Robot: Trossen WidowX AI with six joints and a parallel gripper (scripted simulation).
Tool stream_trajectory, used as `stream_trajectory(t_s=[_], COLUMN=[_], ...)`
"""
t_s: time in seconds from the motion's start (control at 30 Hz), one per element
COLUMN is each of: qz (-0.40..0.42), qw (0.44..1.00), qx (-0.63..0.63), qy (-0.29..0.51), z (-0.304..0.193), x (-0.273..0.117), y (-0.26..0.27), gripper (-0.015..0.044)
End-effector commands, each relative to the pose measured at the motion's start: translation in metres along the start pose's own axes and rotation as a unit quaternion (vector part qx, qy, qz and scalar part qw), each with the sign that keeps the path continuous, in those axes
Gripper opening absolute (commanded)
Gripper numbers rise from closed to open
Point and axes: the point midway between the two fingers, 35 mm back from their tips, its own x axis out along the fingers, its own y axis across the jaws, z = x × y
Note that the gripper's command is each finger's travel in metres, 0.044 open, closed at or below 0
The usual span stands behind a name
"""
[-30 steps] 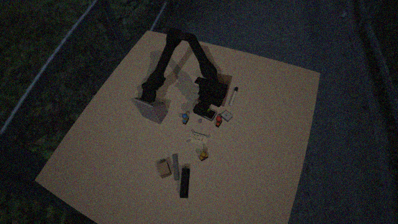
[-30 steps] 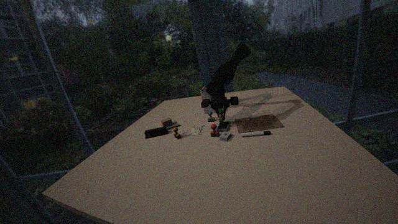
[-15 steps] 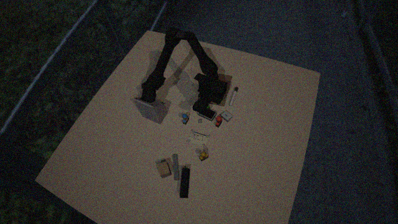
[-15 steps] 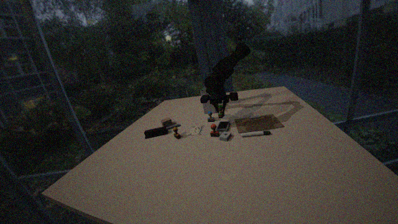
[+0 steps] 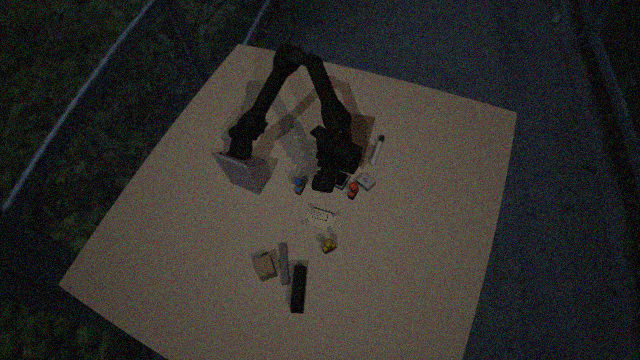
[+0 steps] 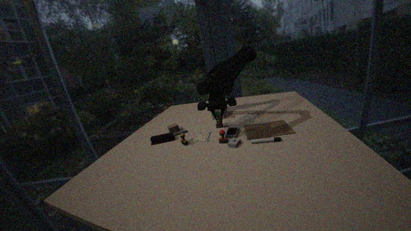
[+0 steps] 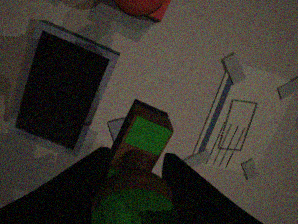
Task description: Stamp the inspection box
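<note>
The green-marked stamp with a brown block body [image 6: 219, 119] [image 7: 149, 134] is grasped between the fingers of the black gripper [image 6: 218, 119] [image 7: 136, 159], beside the dark, grey-rimmed rectangular ink pad [image 5: 342, 180] [image 6: 232, 132] [image 7: 63, 90]. Near the pad stand a red round-knobbed stamp [image 5: 353, 190] [image 6: 222, 136] [image 7: 141, 6] and a small pale box [image 5: 366, 181] [image 6: 234, 142]. On the pad's other side, farther off, lies the white card [image 5: 320, 215] [image 6: 205, 136] [image 7: 238, 115], taped down. The wrist view shows its outlined box and lines; the top view hides the held stamp but shows a blue-knobbed stamp [image 5: 299, 185]. The black jointed arm [image 5: 330, 100] [image 6: 229, 70] bends high, its gripper pointing down.
</note>
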Motion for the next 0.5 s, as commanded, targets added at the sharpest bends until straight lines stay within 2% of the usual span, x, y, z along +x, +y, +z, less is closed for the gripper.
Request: stream_trajectory(t_s=[0.0,0.33,0.47], qz=[-0.005,-0.004,-0.003], qw=[0.999,0.991,0.989], qx=[-0.045,-0.136,-0.149], qy=[-0.003,-0.005,-0.006], z=[0.000,-0.015,-0.018], x=[-0.001,0.001,0.002], y=[-0.028,-0.086,-0.094], gripper=[0.0000,0.0000,0.0000])
